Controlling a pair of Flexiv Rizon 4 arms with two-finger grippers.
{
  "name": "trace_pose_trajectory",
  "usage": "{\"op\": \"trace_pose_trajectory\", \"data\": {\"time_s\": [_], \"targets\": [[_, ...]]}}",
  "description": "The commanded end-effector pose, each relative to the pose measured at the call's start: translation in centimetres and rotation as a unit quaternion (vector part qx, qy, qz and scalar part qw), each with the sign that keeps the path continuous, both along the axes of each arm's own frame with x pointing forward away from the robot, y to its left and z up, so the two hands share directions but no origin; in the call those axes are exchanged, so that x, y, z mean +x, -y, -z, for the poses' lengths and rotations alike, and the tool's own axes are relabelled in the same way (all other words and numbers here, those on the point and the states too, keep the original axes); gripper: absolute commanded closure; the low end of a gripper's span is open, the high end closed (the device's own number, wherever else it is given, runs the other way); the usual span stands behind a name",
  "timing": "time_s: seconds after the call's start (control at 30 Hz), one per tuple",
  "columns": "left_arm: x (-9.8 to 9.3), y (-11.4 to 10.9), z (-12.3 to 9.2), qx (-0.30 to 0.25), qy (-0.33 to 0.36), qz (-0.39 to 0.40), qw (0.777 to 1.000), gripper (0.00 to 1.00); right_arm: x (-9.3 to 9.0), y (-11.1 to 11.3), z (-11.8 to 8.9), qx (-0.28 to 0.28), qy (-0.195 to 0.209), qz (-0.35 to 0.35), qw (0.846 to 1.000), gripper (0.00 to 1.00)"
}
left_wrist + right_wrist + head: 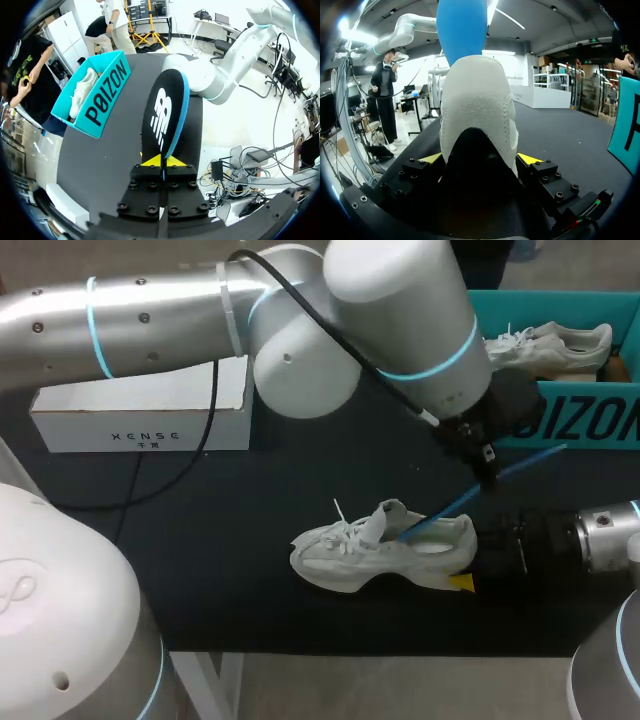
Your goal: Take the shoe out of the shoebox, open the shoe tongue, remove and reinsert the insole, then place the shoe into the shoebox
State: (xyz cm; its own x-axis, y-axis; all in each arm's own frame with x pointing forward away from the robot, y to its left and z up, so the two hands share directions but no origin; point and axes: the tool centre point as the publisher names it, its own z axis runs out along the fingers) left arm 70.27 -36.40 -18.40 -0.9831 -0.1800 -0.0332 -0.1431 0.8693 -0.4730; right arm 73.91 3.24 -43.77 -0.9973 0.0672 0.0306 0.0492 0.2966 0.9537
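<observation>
A white shoe [380,552] stands on its sole on the dark table, toe to the left. My right gripper [465,575] comes in from the right, its fingers on both sides of the heel [477,115]. My left arm reaches across from the left. Its gripper [487,465] hangs above the heel, shut on the upper end of the blue insole [465,498]. The insole slants down, its lower end at the shoe's opening. In the left wrist view the left gripper [163,162] pinches the black-topped, blue-edged insole [165,110]. In the right wrist view the insole [462,25] rises beyond the heel held in my right gripper [480,160].
The teal shoebox [565,425] stands at the back right with a second white shoe [550,345] in it; the box [100,100] also shows in the left wrist view. A white carton [140,415] sits at the back left.
</observation>
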Motion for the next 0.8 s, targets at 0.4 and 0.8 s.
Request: {"op": "trace_pose_trajectory", "data": {"time_s": [0.4,0.8], "targets": [[2.5,-8.7,-6.5,-0.139,-0.084,0.021,0.987,1.00,-0.1,-0.1,0.4,-0.002,0.000,0.001,1.000,1.00],[3.4,-11.0,-9.6,-0.174,-0.105,0.041,0.978,1.00,-0.1,-0.1,0.4,-0.002,0.000,0.001,1.000,1.00]]}}
